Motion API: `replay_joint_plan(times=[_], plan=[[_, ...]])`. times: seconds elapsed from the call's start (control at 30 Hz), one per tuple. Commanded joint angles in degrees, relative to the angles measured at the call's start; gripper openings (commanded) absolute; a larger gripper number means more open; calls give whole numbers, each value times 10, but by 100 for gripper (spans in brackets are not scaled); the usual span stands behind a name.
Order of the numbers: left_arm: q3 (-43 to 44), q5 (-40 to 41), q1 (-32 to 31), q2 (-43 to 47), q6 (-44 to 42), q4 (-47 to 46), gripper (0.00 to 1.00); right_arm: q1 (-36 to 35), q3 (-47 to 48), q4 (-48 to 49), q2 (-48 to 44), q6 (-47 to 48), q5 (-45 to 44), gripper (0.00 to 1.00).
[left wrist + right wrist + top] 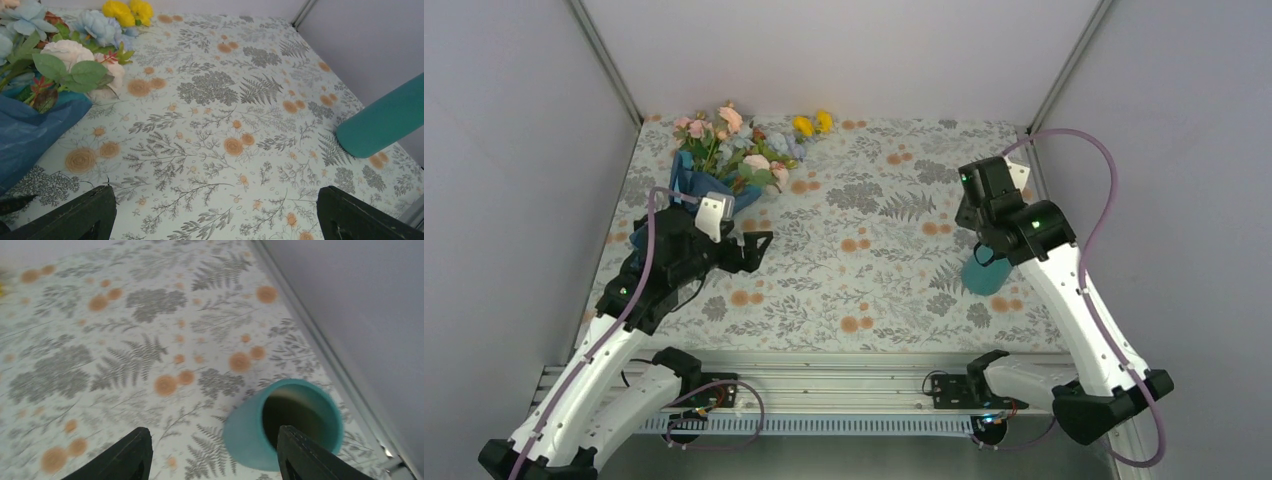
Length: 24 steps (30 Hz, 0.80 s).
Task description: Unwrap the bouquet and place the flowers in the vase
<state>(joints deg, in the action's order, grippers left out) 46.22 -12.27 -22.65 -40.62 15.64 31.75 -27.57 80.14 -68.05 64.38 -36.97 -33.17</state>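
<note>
The bouquet (729,155) lies at the far left of the table, its pink, peach and pale-blue flowers (70,55) sticking out of crinkled blue paper (30,132). Small yellow blooms (813,123) lie at its far end. My left gripper (749,248) (215,215) hovers open just right of the paper, holding nothing. The teal vase (986,274) (250,432) stands at the right, also visible in the left wrist view (385,120). My right gripper (215,455) is open over it: one fingertip (300,452) hangs over the vase's mouth and the other is outside, well left of its wall.
A floral-print tablecloth (874,260) covers the table. Grey walls close in the left, back and right sides, with a metal rail (345,385) near the vase. The arm bases sit on a rail at the near edge (844,385).
</note>
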Motion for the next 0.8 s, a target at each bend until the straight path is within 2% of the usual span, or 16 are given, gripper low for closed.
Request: replay_joint_plan(times=[0.0, 0.17, 0.37, 0.47, 0.53, 0.7, 0.77], plan=[[-6, -7, 2, -3, -15, -17, 100, 72, 2, -11, 12, 47, -2, 63], [-6, -12, 2, -13, -20, -13, 100, 131, -17, 15, 40, 79, 55, 53], [-9, -24, 2, -16, -22, -17, 100, 175, -95, 82, 45, 95, 134, 48], [-9, -21, 2, -18, -22, -15, 100, 185, -119, 98, 50, 94, 131, 42], [-10, -19, 2, -15, -22, -14, 100, 189, -126, 110, 50, 98, 128, 35], [-9, -11, 2, -12, -21, -13, 100, 190, -110, 135, 55, 130, 147, 4], [-9, -5, 2, -11, -19, -11, 100, 190, -93, 140, 60, 147, 159, 3]])
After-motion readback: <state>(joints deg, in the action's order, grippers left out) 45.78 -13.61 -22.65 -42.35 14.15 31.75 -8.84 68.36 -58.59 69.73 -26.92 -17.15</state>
